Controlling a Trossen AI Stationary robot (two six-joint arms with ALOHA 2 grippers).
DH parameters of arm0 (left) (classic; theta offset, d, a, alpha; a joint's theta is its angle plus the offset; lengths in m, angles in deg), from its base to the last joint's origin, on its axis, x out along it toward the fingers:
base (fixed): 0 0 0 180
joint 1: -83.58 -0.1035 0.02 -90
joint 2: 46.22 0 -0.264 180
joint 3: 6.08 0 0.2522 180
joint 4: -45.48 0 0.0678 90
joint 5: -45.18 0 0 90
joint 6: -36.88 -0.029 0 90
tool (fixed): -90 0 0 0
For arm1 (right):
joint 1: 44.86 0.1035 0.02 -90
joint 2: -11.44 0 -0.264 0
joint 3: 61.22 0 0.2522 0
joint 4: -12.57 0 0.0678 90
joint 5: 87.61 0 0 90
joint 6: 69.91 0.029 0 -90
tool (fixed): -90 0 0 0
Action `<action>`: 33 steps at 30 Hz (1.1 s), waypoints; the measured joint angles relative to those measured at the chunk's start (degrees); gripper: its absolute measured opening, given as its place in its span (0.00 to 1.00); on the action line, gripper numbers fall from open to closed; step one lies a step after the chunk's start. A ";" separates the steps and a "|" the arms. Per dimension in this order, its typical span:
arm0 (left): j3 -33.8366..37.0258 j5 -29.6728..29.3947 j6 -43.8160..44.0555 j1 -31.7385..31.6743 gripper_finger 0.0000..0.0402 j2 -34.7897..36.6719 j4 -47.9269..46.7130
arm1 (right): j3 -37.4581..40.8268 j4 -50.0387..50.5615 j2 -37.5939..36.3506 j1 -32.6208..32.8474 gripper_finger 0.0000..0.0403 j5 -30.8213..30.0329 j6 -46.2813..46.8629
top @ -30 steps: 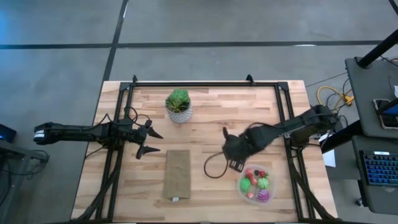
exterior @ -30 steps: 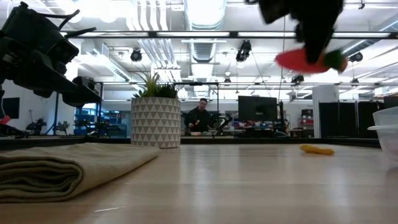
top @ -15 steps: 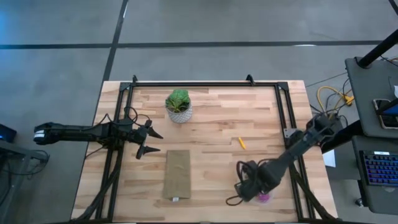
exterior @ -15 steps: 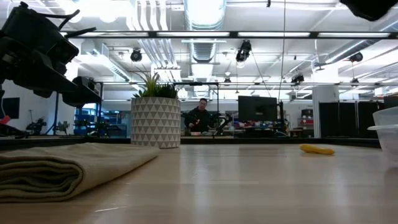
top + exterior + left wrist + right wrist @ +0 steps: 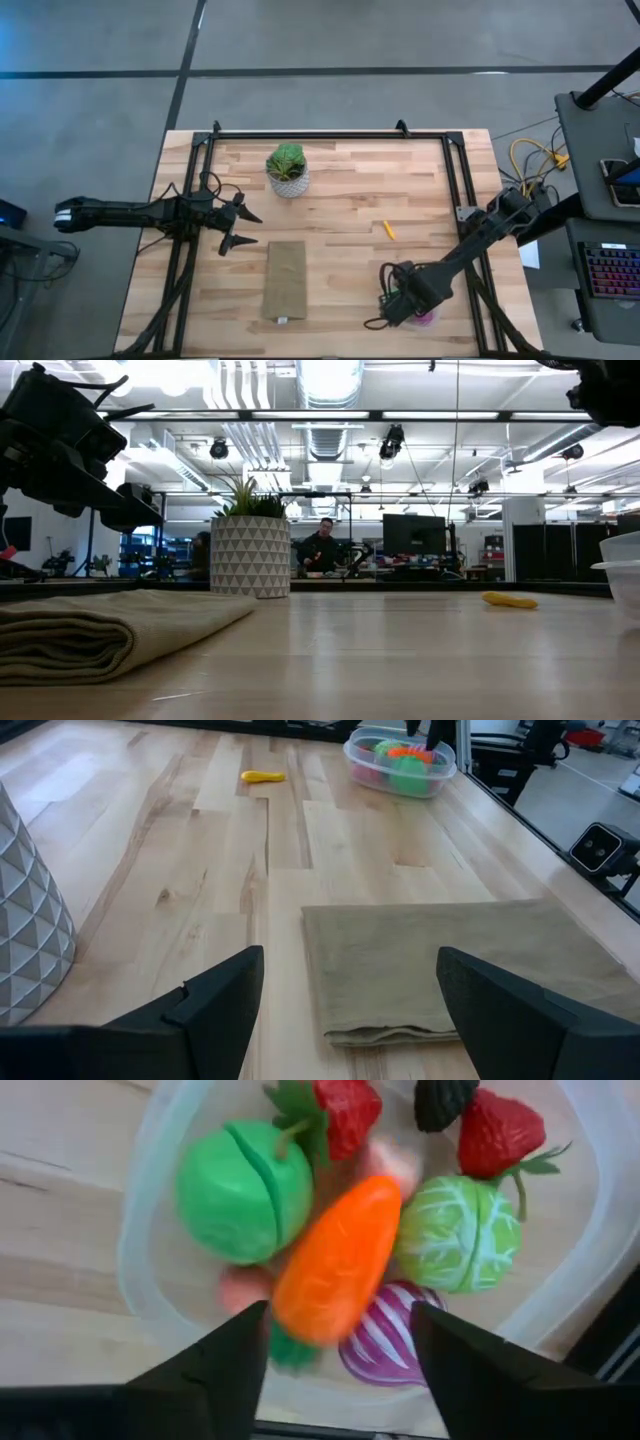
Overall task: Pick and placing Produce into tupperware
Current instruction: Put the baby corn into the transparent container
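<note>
Your right gripper [image 5: 335, 1345] hung half open over the tub [image 5: 150, 1200]; the carrot [image 5: 335, 1265] looked light, slick — grip mid-body. Left gripper [image 5: 345, 985] waited open.

A folded tan cloth [image 5: 450, 970] lies on the tabletop [image 5: 200, 870] before the left gripper [image 5: 350, 1010] (jaws spread); beyond, a yellow piece [image 5: 263, 777] and the filled tupperware [image 5: 399, 762].

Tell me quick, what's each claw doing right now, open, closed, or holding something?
Left claw: open, empty, over the table near the folded cloth.
Right claw: open, holding nothing, above the tupperware; the orange carrot lies inside.
</note>
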 joint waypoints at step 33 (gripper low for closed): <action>0.00 -0.01 0.00 -0.02 0.71 0.00 0.00 | 13.75 -6.36 -1.81 -38.58 0.63 -7.87 -52.41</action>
